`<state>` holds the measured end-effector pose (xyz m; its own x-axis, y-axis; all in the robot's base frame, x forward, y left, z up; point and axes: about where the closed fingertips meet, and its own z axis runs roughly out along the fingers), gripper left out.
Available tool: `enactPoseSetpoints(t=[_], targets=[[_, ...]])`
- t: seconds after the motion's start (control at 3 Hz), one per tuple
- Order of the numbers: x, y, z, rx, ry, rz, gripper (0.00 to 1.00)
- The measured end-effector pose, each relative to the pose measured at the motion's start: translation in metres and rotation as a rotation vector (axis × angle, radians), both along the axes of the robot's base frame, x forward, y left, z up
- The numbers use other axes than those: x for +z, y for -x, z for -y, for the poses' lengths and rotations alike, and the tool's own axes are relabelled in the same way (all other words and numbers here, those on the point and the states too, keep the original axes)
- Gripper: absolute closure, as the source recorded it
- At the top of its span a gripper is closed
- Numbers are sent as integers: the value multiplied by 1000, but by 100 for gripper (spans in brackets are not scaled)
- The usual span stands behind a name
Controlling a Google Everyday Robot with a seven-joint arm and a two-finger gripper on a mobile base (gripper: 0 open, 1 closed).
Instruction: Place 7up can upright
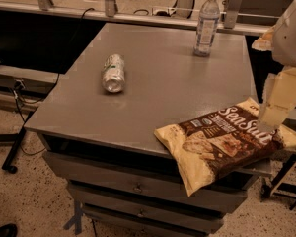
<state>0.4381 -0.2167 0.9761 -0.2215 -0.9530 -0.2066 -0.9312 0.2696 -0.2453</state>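
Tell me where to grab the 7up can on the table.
Grip the 7up can mid-body from above, closing across its round sides: it lies on its side, one end facing the camera. The gripper sits far right, over the snack bag.

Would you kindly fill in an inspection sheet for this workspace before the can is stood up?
Surface: grey table top above drawers.
Job's things: 7up can lies on its side, left of centre, touching nothing else.
Clutter: water bottle upright at the back right; snack bag overhanging the front right edge.
Grippers: gripper at the right edge, over the snack bag's right end, far from the can.
Cables: black cable left of the table, running down to the floor.
Surroundings: speckled floor; metal rail behind the table.
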Motion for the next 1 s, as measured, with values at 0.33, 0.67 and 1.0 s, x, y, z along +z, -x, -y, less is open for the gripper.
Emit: enactPoseSetpoints(t=[0.33, 0.67, 1.0], targets=[[0, 0, 0, 0, 0, 0, 0], [-1, -14, -21, -32, -52, 9, 0], [-8, -40, -73, -69, -145, -3, 0]])
